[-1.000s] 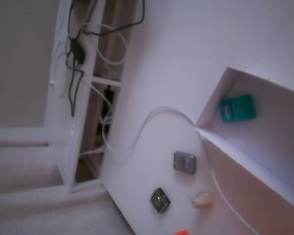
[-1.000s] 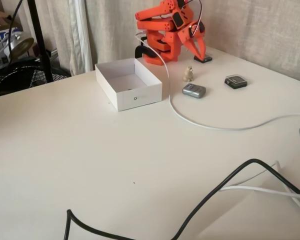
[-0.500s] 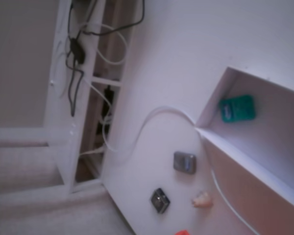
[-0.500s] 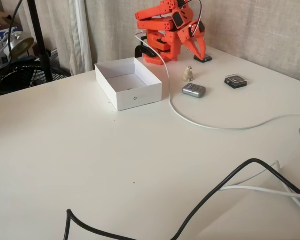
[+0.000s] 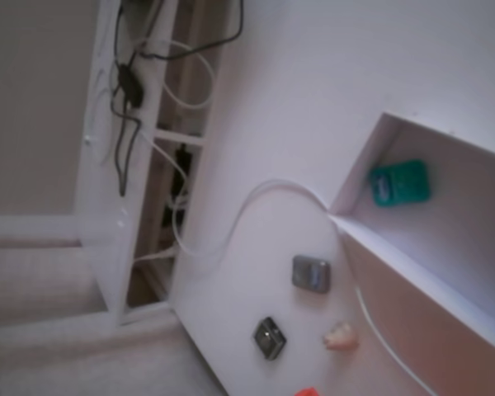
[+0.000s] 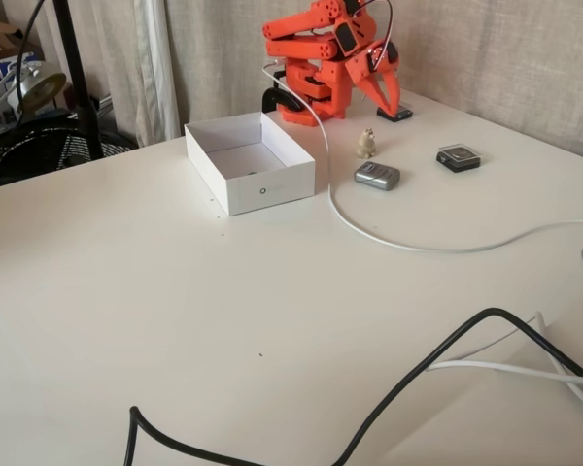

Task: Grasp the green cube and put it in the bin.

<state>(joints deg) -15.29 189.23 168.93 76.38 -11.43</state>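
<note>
Nothing moved since before; green cube [image 5: 400, 183] inside bin [image 5: 359, 183].

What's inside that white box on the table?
In a fixed view, the green cube lies inside the bin, near a corner. In another fixed view the bin's near wall hides it.

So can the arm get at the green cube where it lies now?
Probably yes: the green cube lies uncovered in the open-topped bin beside the folded arm, whose gripper hangs away from it.
</note>
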